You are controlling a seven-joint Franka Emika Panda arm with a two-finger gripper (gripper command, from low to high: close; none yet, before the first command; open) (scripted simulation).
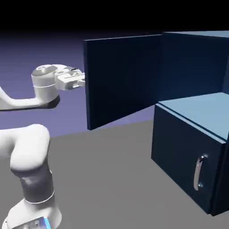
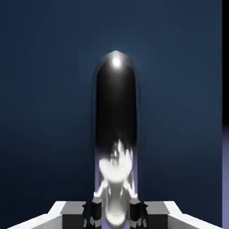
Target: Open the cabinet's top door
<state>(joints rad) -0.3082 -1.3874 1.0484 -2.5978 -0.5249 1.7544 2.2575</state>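
Gripper clamps the handle, jaws closed snugly on its bar, seemingly to control the wide-swung door just ahead of it.

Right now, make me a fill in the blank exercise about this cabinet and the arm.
The top door stands ____.
The lower door is ____.
In the hand view, the jaws stand on either side of the top door's ____.
The arm is coloured ____.

Missing words, in order: open; closed; handle; white.
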